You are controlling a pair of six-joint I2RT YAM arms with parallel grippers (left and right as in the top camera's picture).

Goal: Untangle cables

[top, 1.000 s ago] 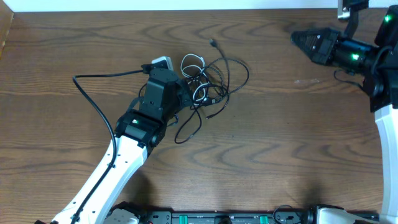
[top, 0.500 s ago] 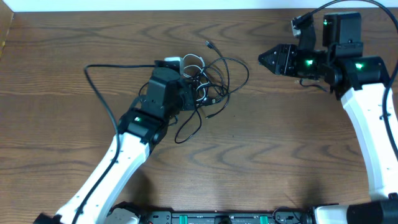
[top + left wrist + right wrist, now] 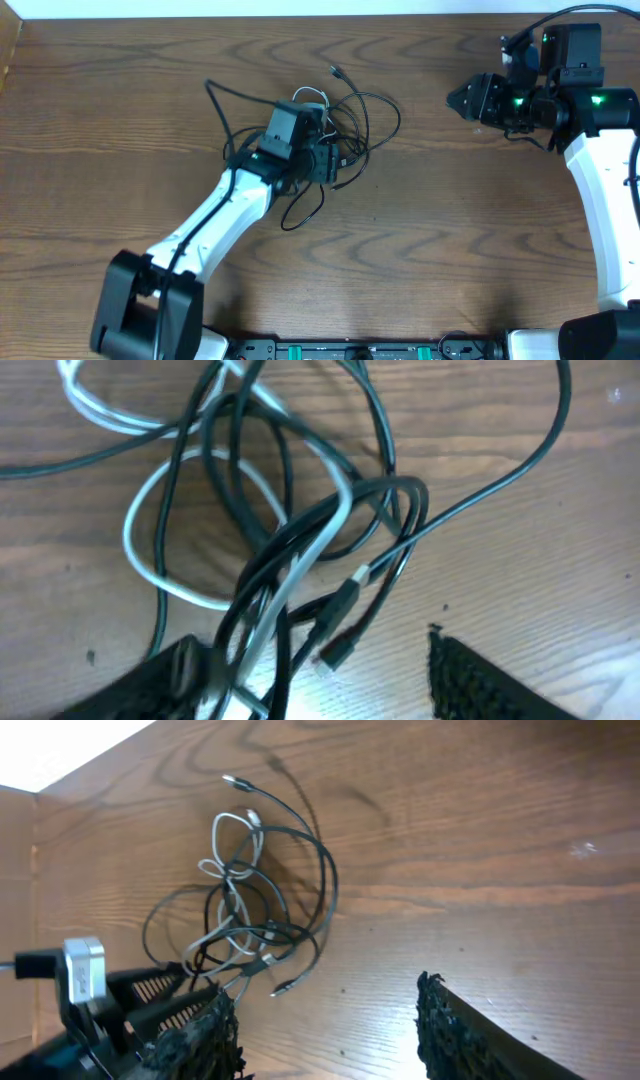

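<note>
Surface: dark wooden table (image 3: 450,250), grain running left to right.
Task item: the cables (image 3: 345,120), thin black and white cords in one loose tangle, lie flat on the wood at the upper middle of the table, a little left of centre.
Tangle, close view: a white cord (image 3: 150,510) makes an open loop. Black strands cross over and through it, and several bunch together where they run down toward the lower left.
Loose ends: one black plug end (image 3: 333,70) sticks out of the top of the tangle toward the far edge. Another small black plug (image 3: 338,650) lies on the wood at the near side.
Left gripper (image 3: 330,165): low over the near-left side of the tangle, fingers spread, nothing clamped. Black and white strands pass beside one finger; I cannot tell whether they touch it.
Right gripper (image 3: 455,100): at the far right of the table, well apart from the tangle and pointing left toward it. Fingers are spread with bare wood between them, holding nothing.
Left arm (image 3: 215,215): white link slanting from the near-left corner up to the tangle.
</note>
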